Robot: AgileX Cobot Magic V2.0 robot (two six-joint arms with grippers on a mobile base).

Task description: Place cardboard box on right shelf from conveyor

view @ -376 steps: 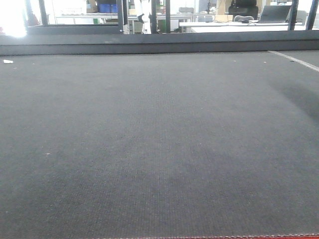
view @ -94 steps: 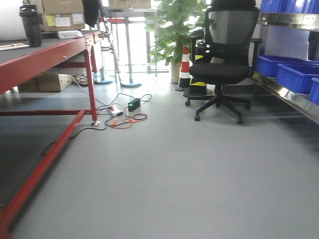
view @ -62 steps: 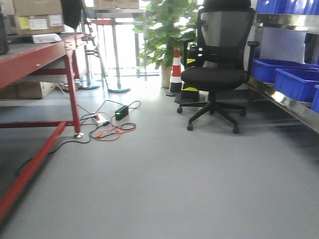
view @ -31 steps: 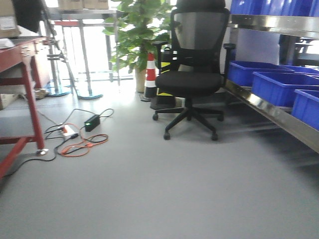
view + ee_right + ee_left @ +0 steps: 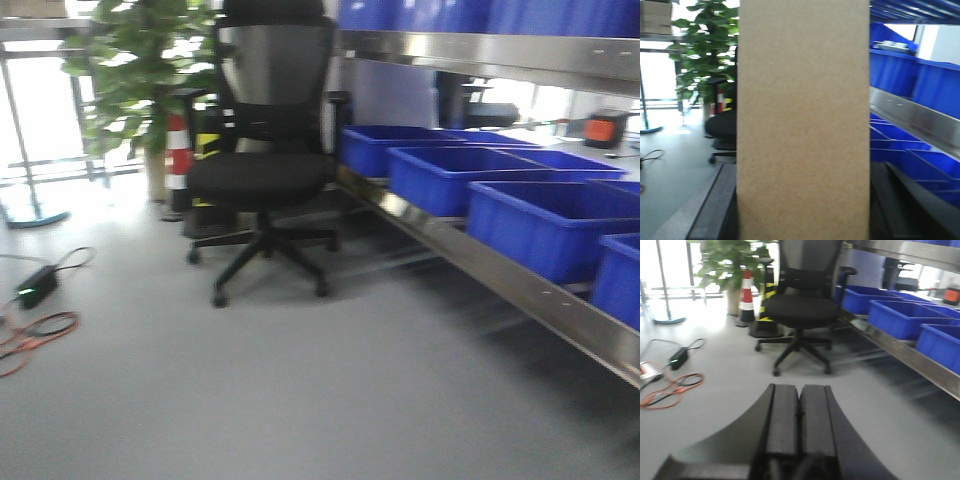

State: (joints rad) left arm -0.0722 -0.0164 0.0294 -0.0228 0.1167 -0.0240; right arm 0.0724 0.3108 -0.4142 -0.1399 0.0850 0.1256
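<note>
The cardboard box (image 5: pixel 804 115) stands upright between the fingers (image 5: pixel 715 207) of the right gripper (image 5: pixel 804 215), which are clamped against its two long sides. It is a plain tan slab with a fine matte grain and no print, and it fills the middle of the right wrist view from top to bottom. The black fingers show only as dark bars low on either side of it. Beyond the box and off to the gripper's right runs the broad brushed lip of a stainless-steel shelf (image 5: pixel 910 117), with smooth blue plastic bins (image 5: pixel 900 75) above and below it. The left gripper (image 5: pixel 799 390) holds nothing: its two flat black pads (image 5: pixel 782 420) are pressed together along a thin seam, over a smooth grey floor (image 5: pixel 875 410). Ahead of it and to its left, an orange cable (image 5: pixel 670 392) lies coiled on the floor. Straight ahead stands a black mesh-backed office chair (image 5: pixel 800 310) on a five-star base. Farther off, left of the chair, are a red-and-white traffic cone (image 5: pixel 746 295) and a leafy green plant (image 5: pixel 730 260). All three views are somewhat blurred.
</note>
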